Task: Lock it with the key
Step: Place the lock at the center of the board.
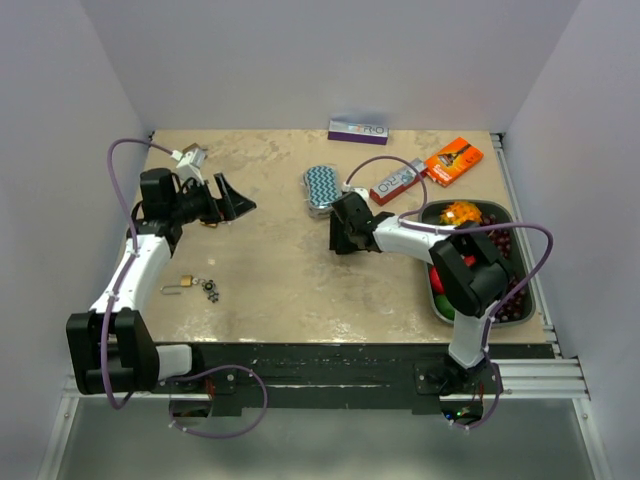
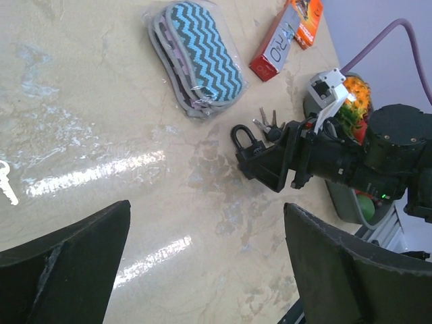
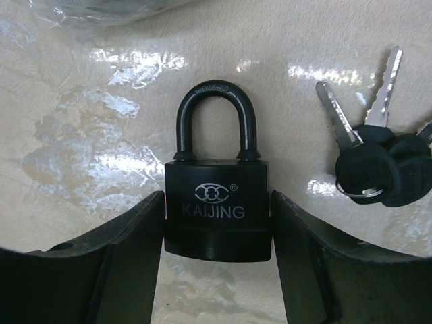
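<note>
Nearest the bases, L side: a small brass padlock [image 1: 178,289] lies flat w/ a key bunch [image 1: 210,290] just beside it. Mid-table, the R gripper [image 3: 217,233] is clamped on the body of the black padlock [image 3: 216,202] (shackle looks seated on both sides, pointing away from the fingers). The black-headed keys [image 3: 368,169] lie near it, untouched. Farther left, the L gripper [image 2: 206,216] is spread wide, holding nothing. Beyond the lock sits a zigzag pouch [image 1: 322,188].
</note>
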### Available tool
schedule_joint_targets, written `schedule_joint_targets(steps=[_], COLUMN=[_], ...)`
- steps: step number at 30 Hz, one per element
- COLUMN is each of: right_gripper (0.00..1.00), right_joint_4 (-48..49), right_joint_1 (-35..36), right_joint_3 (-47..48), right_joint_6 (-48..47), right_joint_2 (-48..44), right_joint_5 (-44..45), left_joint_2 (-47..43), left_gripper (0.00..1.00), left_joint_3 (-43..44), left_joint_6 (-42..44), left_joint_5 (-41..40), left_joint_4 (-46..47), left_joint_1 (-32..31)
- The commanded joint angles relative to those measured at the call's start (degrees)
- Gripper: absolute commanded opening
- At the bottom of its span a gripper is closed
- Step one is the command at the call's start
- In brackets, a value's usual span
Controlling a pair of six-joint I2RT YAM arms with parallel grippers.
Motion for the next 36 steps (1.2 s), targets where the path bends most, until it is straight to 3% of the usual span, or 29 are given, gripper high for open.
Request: schedule_joint_targets(steps=[1, 2, 4, 7, 8, 9, 10, 15, 17, 20, 24, 27, 30, 36], right_gripper=[0.18, 0.33, 0.38, 0.62, 0.81, 0.93, 0.99, 0.99, 0.99, 0.99, 0.99, 0.99, 0.99, 0.99], right_joint_4=[0.64, 1.34, 1.52, 0.91, 0.65, 0.47, 0.38, -0.58, -0.41, -0.23, -1.55, -0.41, 2.13, 0.57], right_joint_1=[0.47, 0.39, 0.39, 0.39, 0.39, 0.39, 0.39, 0.39, 0.39, 0.39, 0.30, 0.30, 0.12, -0.66], right_joint_3=[1.40, 1.40, 1.75, 2.80, 3.06, 3.41, 3.50, 4.03, 3.77, 3.16, 2.37, -0.35, -4.74, -7.04], right_joint_6=[5.25, 5.25, 4.99, 4.11, 3.85, 3.94, 3.94, 3.41, 2.01, -2.37, -12.21, -19.87, -25.05, -33.07], right_joint_2=[-0.91, -1.09, -0.74, -0.47, -0.91, -1.26, -2.48, -5.48, -8.10, -12.84, -20.14, -28.12, -36.64, -43.10], right_joint_5=[-0.11, 0.15, 1.11, 0.51, -0.80, -1.51, -2.13, -4.24, -4.94, -5.38, -6.09, -4.68, -6.08, -24.34], left_joint_2=[-0.83, -0.92, -0.83, -1.09, -1.44, -2.49, -2.85, -2.33, -2.41, -2.42, 2.32, 3.91, 4.61, 10.59], left_gripper=[0.99, 0.99, 0.99, 0.99, 0.99, 0.99, 0.99, 0.99, 0.99, 0.99, 0.99, 0.99, 0.96, 0.88], left_joint_3=[3.27, 3.36, 3.71, 4.76, 5.03, 5.12, 5.73, 10.03, 11.27, 13.11, 15.40, 14.61, 14.26, 13.65], left_joint_6=[4.25, 4.52, 5.48, 9.24, 10.66, 11.89, 15.12, 26.03, 33.58, 46.14, 72.03, 88.03, 98.25, 115.06], left_joint_5=[-2.07, -2.25, -2.42, -2.51, -3.03, -4.08, -4.44, -6.20, -2.80, -0.40, -4.77, -6.63, -9.89, -18.50], left_joint_4=[-2.81, -3.08, -4.21, -6.41, -6.85, -7.12, -8.25, -20.44, -23.98, -32.32, -48.56, -56.22, -59.84, -61.80], left_joint_1=[0.71, 0.63, 0.63, 0.71, 0.71, 0.71, 0.80, 0.98, 2.11, 3.52, 5.28, 7.74, 8.89, 12.84])
